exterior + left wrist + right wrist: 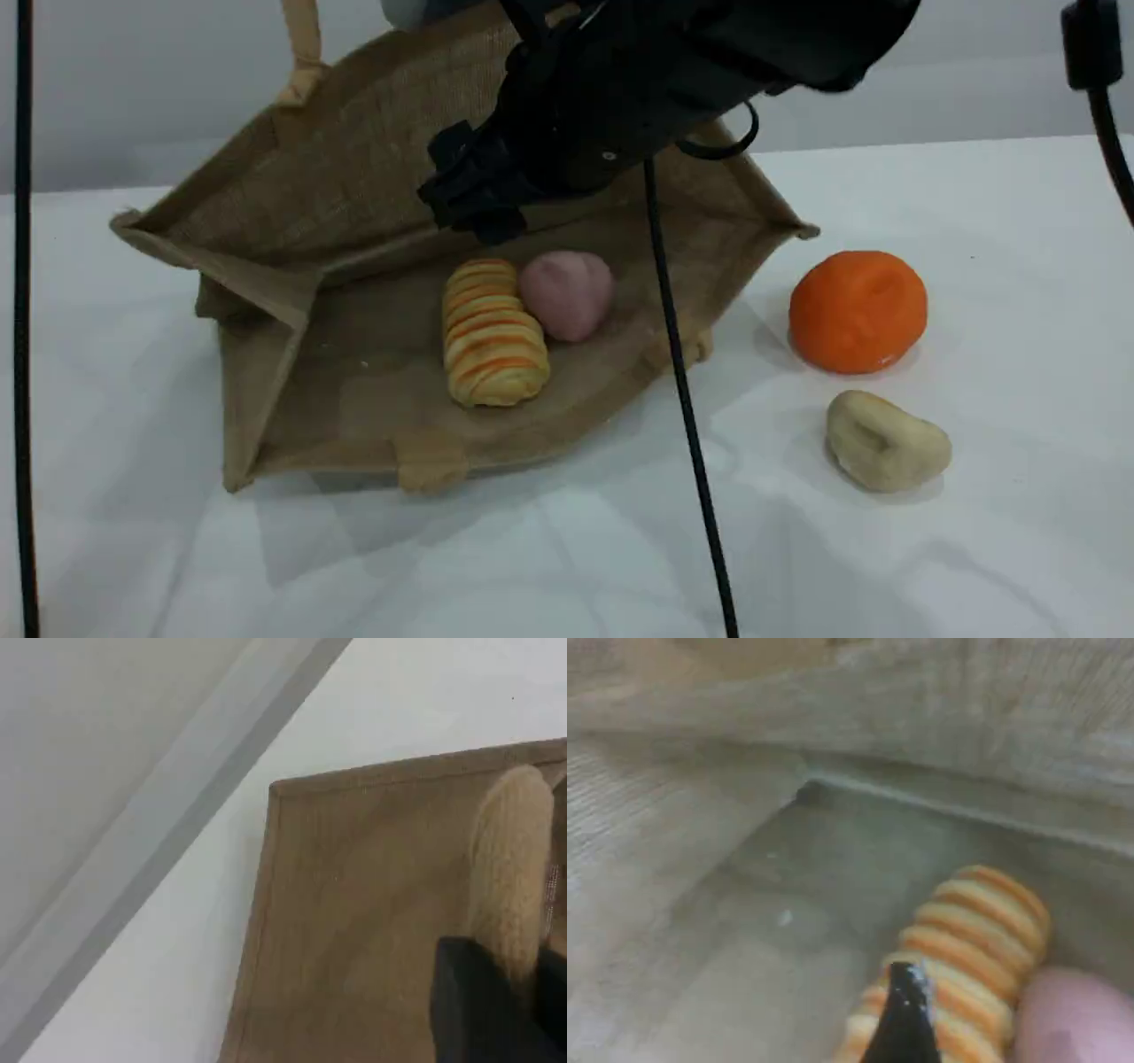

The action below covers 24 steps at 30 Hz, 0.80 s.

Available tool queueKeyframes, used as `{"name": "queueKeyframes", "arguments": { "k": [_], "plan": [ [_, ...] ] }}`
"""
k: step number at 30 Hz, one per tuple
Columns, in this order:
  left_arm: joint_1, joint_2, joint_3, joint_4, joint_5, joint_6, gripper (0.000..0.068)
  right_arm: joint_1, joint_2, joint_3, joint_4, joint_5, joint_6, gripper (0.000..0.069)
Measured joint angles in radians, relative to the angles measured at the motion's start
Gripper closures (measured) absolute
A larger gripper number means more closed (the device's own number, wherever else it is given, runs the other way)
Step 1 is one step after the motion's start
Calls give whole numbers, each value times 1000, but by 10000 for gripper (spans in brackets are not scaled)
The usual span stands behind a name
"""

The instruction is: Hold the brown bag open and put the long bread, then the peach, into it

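Observation:
The brown bag (337, 177) lies on its side on the white table with its mouth wide open toward the camera. Inside it, the long bread (492, 332) rests on the lower wall, and the peach (567, 292) sits against its right side. My right gripper (478, 208) hangs open just above them inside the mouth, holding nothing. The right wrist view shows the bread (974, 930), the peach (1072, 1019) and one dark fingertip (904, 1019). My left gripper (496, 992) is shut on the bag's beige handle (514, 859), keeping the upper wall raised.
To the right of the bag, an orange ball (858, 310) and a small beige lump (886, 440) sit on the table. A black cable (682, 381) hangs down across the bag's right part. Another cable (22, 354) runs down the left edge.

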Motion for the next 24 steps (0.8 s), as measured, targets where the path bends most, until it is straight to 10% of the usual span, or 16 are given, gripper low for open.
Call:
{"name": "queueKeyframes", "arguments": {
  "k": [13, 24],
  "plan": [
    [0, 0, 0, 0, 0, 0, 583, -145, -282, 0, -10, 346, -1, 169],
    [0, 0, -1, 0, -1, -21, 583, -459, -548, 0, -28, 476, -2, 169]
  ]
}}
